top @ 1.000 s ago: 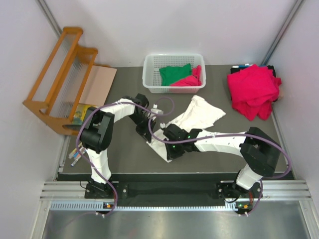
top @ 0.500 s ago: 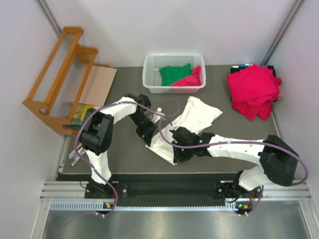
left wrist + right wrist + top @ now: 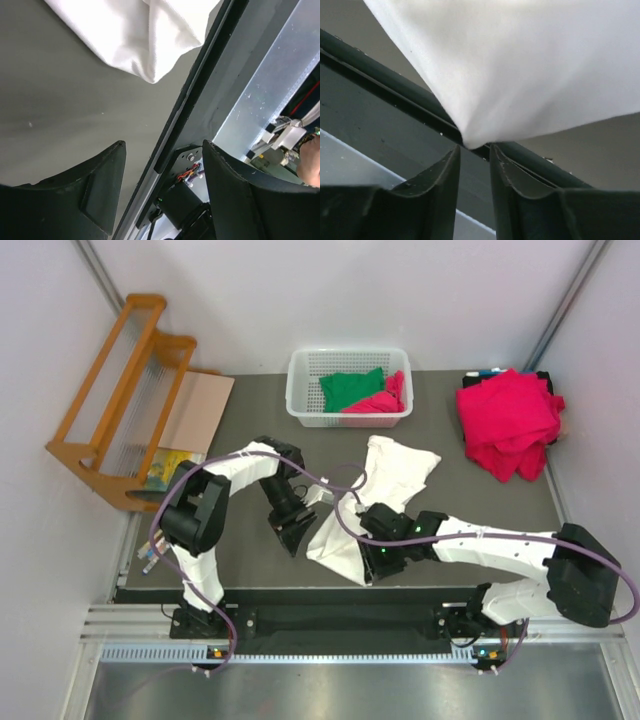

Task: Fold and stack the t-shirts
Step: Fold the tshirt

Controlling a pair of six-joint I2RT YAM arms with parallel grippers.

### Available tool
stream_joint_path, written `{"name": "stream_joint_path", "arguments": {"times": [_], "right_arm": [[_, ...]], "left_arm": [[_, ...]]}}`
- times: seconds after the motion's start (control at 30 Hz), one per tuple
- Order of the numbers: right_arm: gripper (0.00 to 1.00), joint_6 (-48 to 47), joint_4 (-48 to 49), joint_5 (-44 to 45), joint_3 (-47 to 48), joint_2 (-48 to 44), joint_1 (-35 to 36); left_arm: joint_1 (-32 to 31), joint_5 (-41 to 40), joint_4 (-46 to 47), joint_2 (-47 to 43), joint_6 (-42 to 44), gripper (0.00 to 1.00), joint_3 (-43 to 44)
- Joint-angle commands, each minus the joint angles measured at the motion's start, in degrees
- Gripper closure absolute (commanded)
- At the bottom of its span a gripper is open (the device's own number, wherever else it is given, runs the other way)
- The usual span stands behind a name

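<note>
We note a white t-shirt (image 3: 390,470), a green t-shirt (image 3: 350,388), crimson-pink t-shirts (image 3: 505,420), a white lattice basket (image 3: 300,405) and a dark grey counter (image 3: 480,505).

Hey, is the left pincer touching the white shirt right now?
Apart. The left wrist view shows the left pincer open over bare table, and the white shirt ends at a corner well clear of it.

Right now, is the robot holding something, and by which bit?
Left jaws: open, nothing. Right jaws: slightly apart at a corner of the white shirt; whether they pinch it cannot be told.
</note>
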Motion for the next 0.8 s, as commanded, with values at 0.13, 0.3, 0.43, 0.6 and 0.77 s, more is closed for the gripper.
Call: {"name": "stream_joint_path", "arguments": {"times": [0.13,0.3,0.43,0.6,0.77], "right_arm": [[0.27,-3.88,-8.04,-0.15,10.17,-0.54,-0.57],[0.25,-7.75,-10.43,0.56,20.22,1.04,-4.61],[0.25,-9.42,-6.40,-4.44,23.83,3.76,-9.00],[0.27,-10.05,1.07,-9.54,21.21,10.61,-12.08],[0.28,-10.48,9.07,-15.00,20.93,18.95,-15.08]], "left_arm": [[1.46,1.07,4.43,-6.31,-5.31,0.33,4.58],[5.41,1.95,5.31,-7.81,-7.77,0.33,8.72],[9.20,3.01,4.35,-7.81,-8.12,0.33,11.36],[11.13,2.39,4.17,-9.21,-8.39,0.33,11.27],[11.83,2.30,4.26,-11.67,-8.91,0.33,10.66]]}}
